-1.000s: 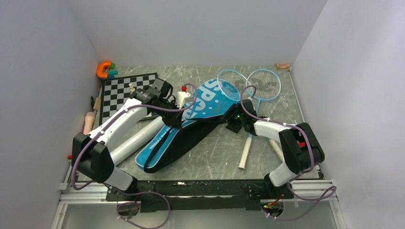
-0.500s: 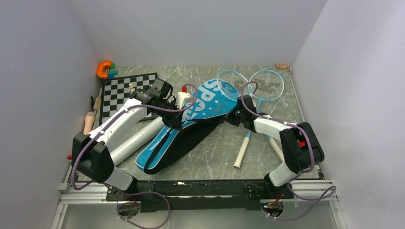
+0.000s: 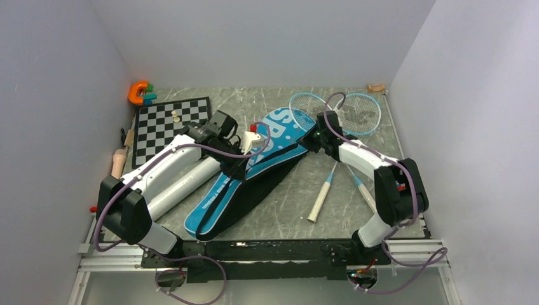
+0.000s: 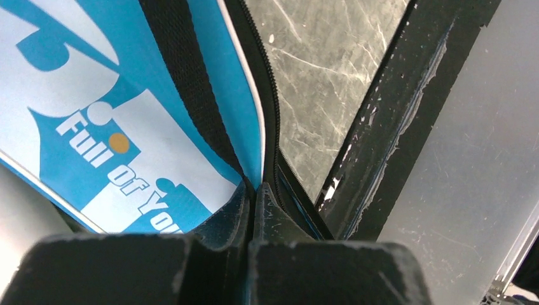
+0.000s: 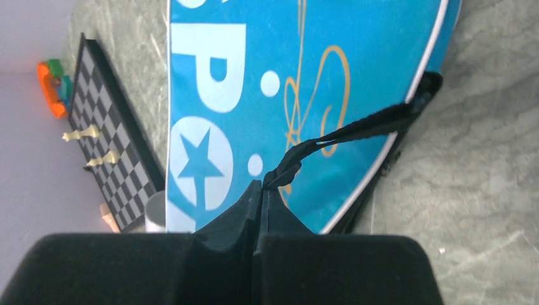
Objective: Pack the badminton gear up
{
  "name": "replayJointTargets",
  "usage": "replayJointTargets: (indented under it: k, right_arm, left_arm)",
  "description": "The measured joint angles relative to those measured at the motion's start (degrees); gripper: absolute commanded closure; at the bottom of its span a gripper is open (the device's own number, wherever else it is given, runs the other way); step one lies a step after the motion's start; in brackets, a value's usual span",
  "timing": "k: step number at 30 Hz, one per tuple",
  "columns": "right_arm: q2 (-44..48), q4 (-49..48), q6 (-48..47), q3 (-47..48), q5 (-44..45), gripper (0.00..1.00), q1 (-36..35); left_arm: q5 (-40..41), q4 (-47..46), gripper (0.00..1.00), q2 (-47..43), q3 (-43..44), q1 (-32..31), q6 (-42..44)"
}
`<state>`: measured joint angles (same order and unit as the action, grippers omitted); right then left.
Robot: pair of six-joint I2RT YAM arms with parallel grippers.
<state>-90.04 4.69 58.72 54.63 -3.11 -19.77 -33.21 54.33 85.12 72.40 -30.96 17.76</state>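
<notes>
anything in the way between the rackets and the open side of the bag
No loose thing lies on the table between the rackets and the open side of the bag. The right arm does reach over both racket shafts, with the right gripper shut on its black strap; the left gripper pinches the zip edge.

Grey table [image 3: 286, 213], bag [image 3: 279, 130], rackets [image 3: 357, 115], tube [image 3: 183, 188], chessboard [image 3: 159, 124]

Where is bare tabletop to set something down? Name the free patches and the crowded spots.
Biggest free patch: front centre of the table, between the bag and the nearer racket handle. A bare strip also runs along the back wall, behind the chessboard and bag. Crowded: left side, with chessboard, tube and left arm; back right, under the racket heads.
</notes>
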Motion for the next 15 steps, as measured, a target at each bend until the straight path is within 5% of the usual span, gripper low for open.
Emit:
replayJointTargets:
  k: [3,8,10,15]
  right_arm:
    - [-4.76,0.15,0.07,2.93,-0.57,0.98,0.00]
    - [-9.97,1.29,0.07,6.40,-2.27,0.41,-0.15]
    - [-10.25,2.62,-0.61,6.99,-3.17,0.28,-0.17]
    - [-9.31,5.97,-3.69,8.63,-4.52,0.18,0.42]
  left_arm:
    - [-0.26,0.20,1.00,0.00,-0.02,-1.29,0.81]
    - [-1.05,0.24,1.00,0.00,-0.02,-1.97,1.29]
    - [-1.42,0.24,1.00,0.00,-0.02,-1.97,1.25]
    - [-2.03,0.20,1.00,0.00,-0.02,-1.16,0.50]
